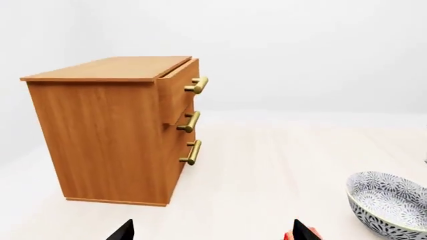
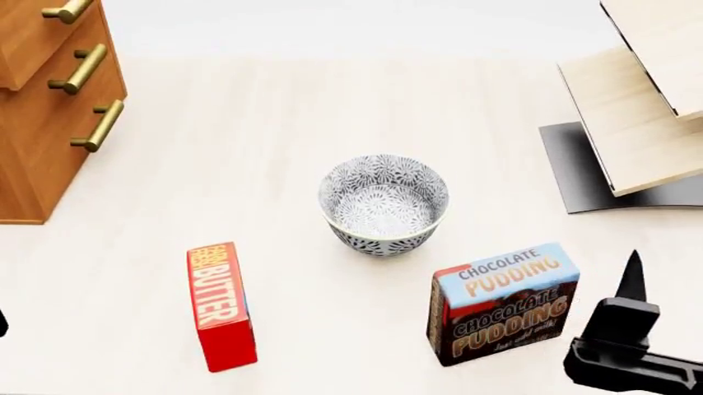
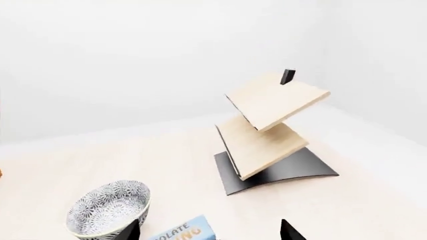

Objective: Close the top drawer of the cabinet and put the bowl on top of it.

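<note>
Bright, even, diffuse light in all views; no clear source. Shadows faint: soft patch under bowl (image 2: 384, 204), slight darkening beneath cabinet (image 1: 110, 135). No glare, no blur, no edge distortion. Background washes to white.

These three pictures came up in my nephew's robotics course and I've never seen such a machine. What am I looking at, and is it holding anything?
These are simulator renders of a two-armed wheeled robot. One camera sits on its head and looks down at a pale table; the other two ride near each gripper. On the table are a patterned bowl, a red butter box and a chocolate pudding box. At the robot's left stands a wooden cabinet whose top drawer sticks out slightly. At its right is a light-wood rack. The left gripper and right gripper are open and hold nothing.
</note>
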Controlling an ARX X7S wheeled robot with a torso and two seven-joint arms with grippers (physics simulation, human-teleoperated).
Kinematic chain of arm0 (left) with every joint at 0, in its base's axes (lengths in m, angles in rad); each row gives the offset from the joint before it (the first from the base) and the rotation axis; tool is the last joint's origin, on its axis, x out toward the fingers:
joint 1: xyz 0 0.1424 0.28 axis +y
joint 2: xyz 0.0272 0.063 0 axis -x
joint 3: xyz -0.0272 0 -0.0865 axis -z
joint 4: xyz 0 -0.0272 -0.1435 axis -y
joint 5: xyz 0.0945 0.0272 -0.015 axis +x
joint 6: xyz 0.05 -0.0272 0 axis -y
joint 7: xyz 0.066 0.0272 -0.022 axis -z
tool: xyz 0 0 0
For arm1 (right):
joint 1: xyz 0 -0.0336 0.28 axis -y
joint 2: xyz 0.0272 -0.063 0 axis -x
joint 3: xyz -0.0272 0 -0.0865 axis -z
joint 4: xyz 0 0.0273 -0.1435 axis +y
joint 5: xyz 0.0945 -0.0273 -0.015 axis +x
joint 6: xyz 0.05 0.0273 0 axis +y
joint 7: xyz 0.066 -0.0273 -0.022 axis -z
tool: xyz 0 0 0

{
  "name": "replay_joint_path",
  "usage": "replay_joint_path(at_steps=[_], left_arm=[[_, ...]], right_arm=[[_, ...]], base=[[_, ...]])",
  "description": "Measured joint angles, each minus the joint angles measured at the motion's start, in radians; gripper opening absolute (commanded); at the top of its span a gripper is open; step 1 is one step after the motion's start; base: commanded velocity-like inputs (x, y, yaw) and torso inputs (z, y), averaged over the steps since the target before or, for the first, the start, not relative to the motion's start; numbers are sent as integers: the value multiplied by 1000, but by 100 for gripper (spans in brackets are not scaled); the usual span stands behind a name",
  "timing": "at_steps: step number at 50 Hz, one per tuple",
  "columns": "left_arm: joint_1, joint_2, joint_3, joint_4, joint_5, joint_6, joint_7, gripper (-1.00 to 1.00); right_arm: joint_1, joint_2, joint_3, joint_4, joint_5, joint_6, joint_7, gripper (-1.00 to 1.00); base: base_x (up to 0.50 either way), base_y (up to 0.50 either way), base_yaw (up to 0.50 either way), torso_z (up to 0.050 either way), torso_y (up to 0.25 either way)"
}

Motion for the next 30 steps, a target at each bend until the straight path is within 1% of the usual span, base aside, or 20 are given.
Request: replay_joint_path(at_steps=[6, 13, 19, 30], left_arm=[[-26, -27, -64, 43, -73, -76, -19, 100], [-38, -57, -114, 63, -174, -118, -70, 100], [-30, -77, -112, 60, -215, -109, -100, 100], [-7, -102, -87, 55, -245, -76, -126, 100]], right_arm=[[-2, 31, 66, -37, 63, 48, 17, 100], [-9, 50, 114, -62, 115, 78, 35, 100], [-17, 58, 115, -66, 112, 75, 30, 100], [-38, 63, 102, -66, 95, 50, 9, 100]], base=[[0, 0, 0, 0, 0], [0, 0, 0, 0, 0], [0, 0, 0, 0, 0], [1, 0, 0, 0, 0]])
